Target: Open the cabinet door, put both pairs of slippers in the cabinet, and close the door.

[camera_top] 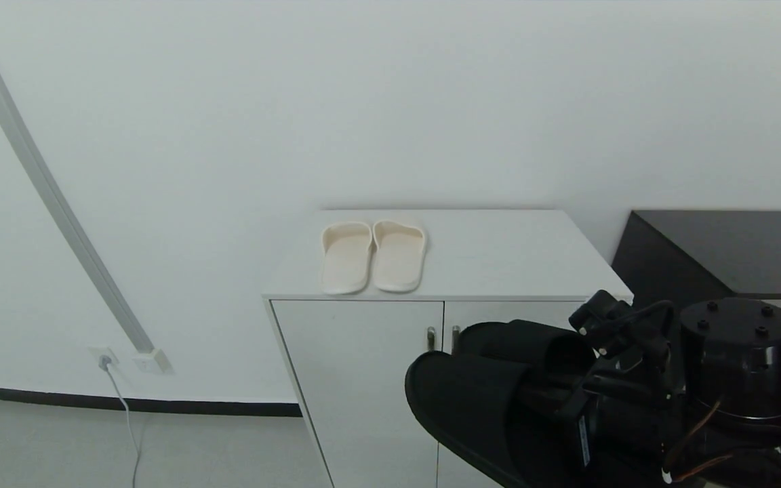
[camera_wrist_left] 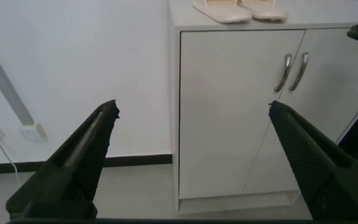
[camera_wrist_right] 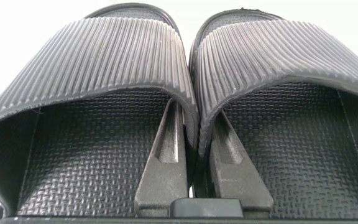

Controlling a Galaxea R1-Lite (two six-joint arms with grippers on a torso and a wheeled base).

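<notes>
Black slippers held in front of the closed cabinet, cream pair on top.

The right gripper [camera_wrist_right: 196,118] has one finger inside each of the black slippers [camera_top: 485,393] and pinches their adjoining side walls together. It holds the pair side by side in the air before the cabinet [camera_top: 356,379], on its right-hand side. Both doors are shut, with the two metal handles [camera_wrist_left: 291,71] next to each other at the centre seam. The cream slippers [camera_top: 372,256] lie side by side on the cabinet top near its front edge. The left gripper [camera_wrist_left: 192,107] faces the left door with its fingers spread wide and nothing between them. A wall socket [camera_top: 104,357] with a cable plugged in sits low on the wall to the left.
</notes>
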